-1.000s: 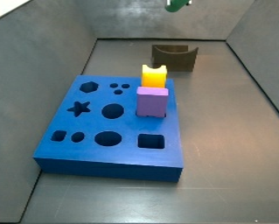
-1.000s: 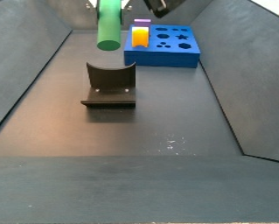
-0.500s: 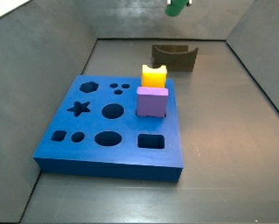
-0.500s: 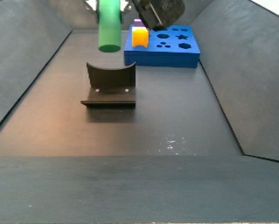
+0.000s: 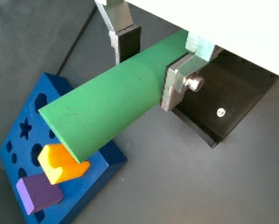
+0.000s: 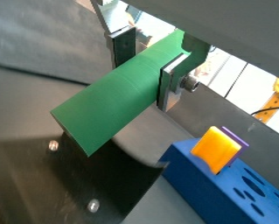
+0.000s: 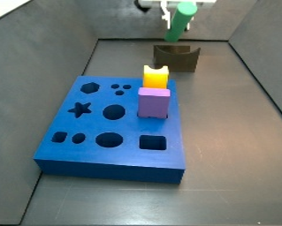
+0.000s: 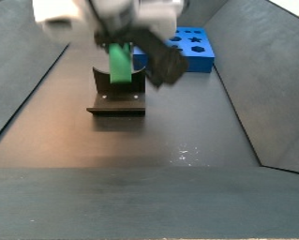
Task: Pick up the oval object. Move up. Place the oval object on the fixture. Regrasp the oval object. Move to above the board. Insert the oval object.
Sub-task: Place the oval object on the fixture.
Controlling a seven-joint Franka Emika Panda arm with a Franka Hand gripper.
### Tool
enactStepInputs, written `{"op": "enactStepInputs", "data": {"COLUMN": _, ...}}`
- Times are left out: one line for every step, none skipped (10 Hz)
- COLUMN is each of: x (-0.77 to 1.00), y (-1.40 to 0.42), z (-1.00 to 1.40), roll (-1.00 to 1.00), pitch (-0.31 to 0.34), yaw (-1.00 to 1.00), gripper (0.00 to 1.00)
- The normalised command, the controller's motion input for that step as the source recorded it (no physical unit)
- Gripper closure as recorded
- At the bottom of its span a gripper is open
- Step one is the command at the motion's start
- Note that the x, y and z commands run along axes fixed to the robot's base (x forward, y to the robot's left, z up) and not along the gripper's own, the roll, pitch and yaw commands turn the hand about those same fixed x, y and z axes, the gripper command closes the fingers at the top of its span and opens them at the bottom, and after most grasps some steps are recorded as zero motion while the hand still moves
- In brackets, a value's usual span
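The smooth bright green oval rod (image 5: pixel 112 105) is clamped between the silver plate fingers (image 5: pixel 177 80) of the gripper (image 5: pixel 151 59), just above the dark notched fixture (image 8: pixel 116 94). It should be lowered and centred over the curved notch, and released only once seated.

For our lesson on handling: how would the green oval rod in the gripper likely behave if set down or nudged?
The oval object looks smooth and rounded, so it would probably roll or slip. It shows no sag between the gripper fingers, so it is likely stiff. The notched fixture should cradle it.
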Motion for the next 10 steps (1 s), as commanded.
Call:
{"op": "enactStepInputs", "data": {"x": 0.18, "y": 0.14, "z": -1.00, "roll": -0.32, "pitch": 0.070, "yaw": -0.20, "gripper": 1.00}}
{"op": "enactStepInputs", "data": {"x": 0.19, "y": 0.14, "z": -1.00, "roll": -0.23, "pitch": 0.043, "yaw": -0.18, "gripper": 1.00}}
{"op": "enactStepInputs", "data": {"x": 0.16, "y": 0.11, "z": -0.78, "roll": -0.19, "pitch": -0.004, "yaw": -0.17, "gripper": 1.00}}
{"op": "enactStepInputs", "data": {"x": 0.13, "y": 0.09, "z": -0.59, "roll": -0.18, "pitch": -0.025, "yaw": -0.15, "gripper": 1.00}}
{"op": "enactStepInputs", "data": {"x": 0.11, "y": 0.07, "z": -0.41, "roll": -0.17, "pitch": -0.037, "yaw": -0.13, "gripper": 1.00}}
{"op": "enactStepInputs", "data": {"x": 0.08, "y": 0.07, "z": -0.24, "roll": -0.15, "pitch": -0.047, "yaw": -0.10, "gripper": 1.00}}
{"op": "enactStepInputs", "data": {"x": 0.07, "y": 0.08, "z": -0.22, "roll": -0.13, "pitch": -0.053, "yaw": -0.08, "gripper": 1.00}}
{"op": "enactStepInputs", "data": {"x": 0.07, "y": 0.08, "z": -0.22, "roll": -0.13, "pitch": -0.052, "yaw": -0.06, "gripper": 1.00}}
{"op": "enactStepInputs", "data": {"x": 0.07, "y": 0.08, "z": -0.22, "roll": -0.13, "pitch": -0.052, "yaw": -0.05, "gripper": 1.00}}
{"op": "enactStepInputs", "data": {"x": 0.00, "y": 0.00, "z": 0.00, "roll": 0.00, "pitch": 0.000, "yaw": 0.00, "gripper": 0.00}}
